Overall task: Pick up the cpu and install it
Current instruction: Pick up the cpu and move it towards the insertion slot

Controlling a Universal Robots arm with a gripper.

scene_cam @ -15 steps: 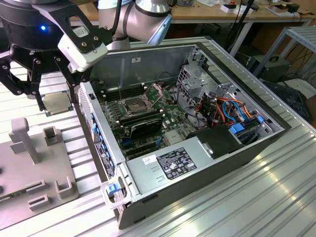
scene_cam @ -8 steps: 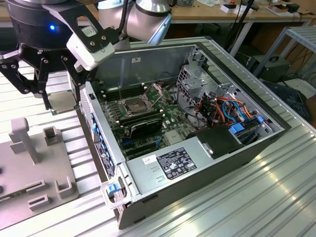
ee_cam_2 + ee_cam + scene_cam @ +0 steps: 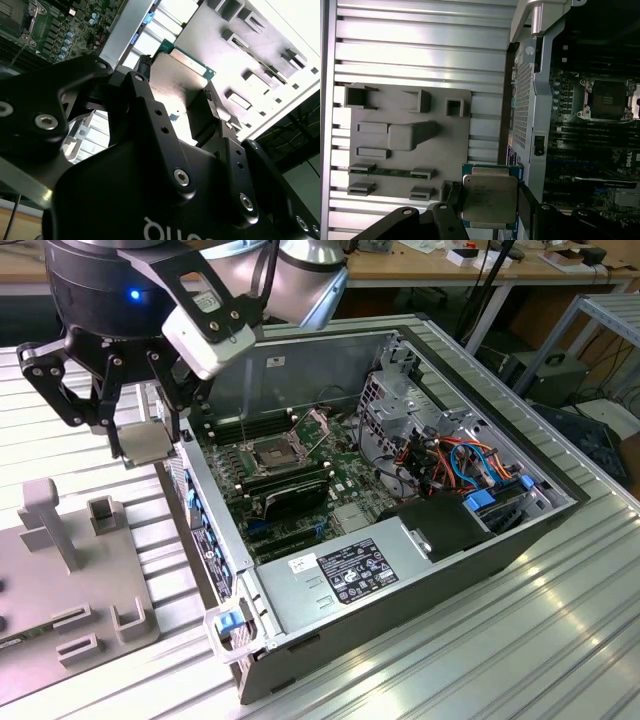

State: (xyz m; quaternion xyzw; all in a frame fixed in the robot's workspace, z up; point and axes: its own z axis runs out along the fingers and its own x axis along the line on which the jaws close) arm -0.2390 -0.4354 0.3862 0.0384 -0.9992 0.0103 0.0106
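Exterior view: raised and near, looking obliquely down into the open computer case [image 3: 420,610]. Both wrist views: close behind the cpu [image 3: 489,200], just outside that case, sharing cpu and fixture plate [image 3: 410,135].

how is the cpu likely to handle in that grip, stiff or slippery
Probably stiff: the cpu looks flat and unbent in the gripper. Held only by thin edges with a smooth metal top, it might slip. Likely light, being thin.
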